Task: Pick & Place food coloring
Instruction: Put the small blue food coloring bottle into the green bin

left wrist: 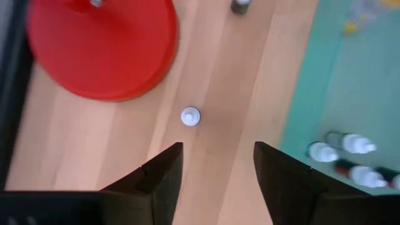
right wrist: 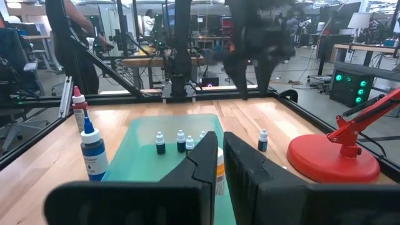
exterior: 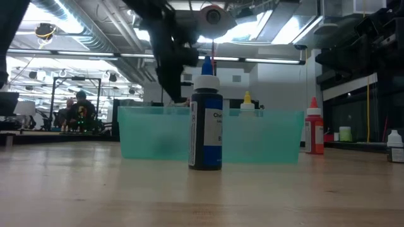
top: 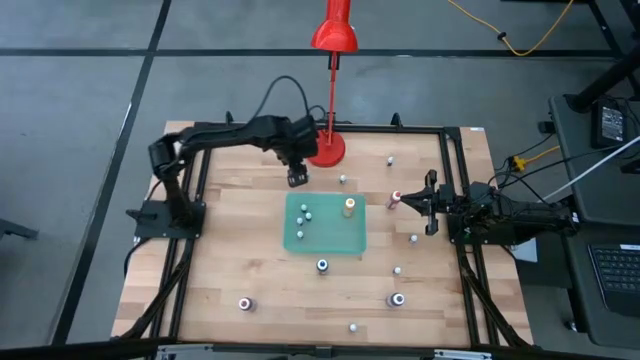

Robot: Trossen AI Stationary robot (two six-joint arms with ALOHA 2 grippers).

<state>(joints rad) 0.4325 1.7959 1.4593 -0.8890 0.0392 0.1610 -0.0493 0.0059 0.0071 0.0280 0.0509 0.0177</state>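
the left gripper hangs above the table just behind the far edge of the green tray, beside the red lamp base, with its fingers apart and nothing between them. in the left wrist view a white-capped bottle stands on the bare wood straight ahead of those fingers, likely the next pick. a few small bottles already stand in the tray, with an orange-capped one at its far right corner; the rest are scattered about the table, including a dark blue-tipped bottle in front of the tray. the right gripper waits at the right of the table, fingers together and empty. the risks look plain: the target is tiny and upright, so a slightly off-centre descent could let one finger tip it and send it rolling; the lamp base sits near enough to be bumped; and a careless drop could topple bottles already in the tray.
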